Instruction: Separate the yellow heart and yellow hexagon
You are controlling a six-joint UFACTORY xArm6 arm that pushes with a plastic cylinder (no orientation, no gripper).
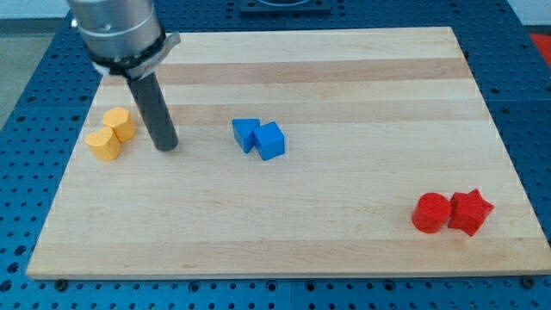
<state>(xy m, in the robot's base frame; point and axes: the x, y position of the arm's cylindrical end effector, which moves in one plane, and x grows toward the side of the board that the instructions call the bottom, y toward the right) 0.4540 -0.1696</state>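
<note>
On my feed the pale wooden bench point(344, 232) fills most of the frame, lying on a blue perforated base point(26, 103). I have no gripper, only a dark rod; my tip point(167, 146) rests at left of centre, just right of the yellow pair. The yellow hexagon block point(120, 124) and the yellow heart block point(103, 144) touch in the left part of the frame, hexagon above. I count six blocks: two yellow, two blue blocks point(258, 138) touching at centre, and, lower right, a red cylinder point(430, 213) against a red star point(470, 212).
</note>
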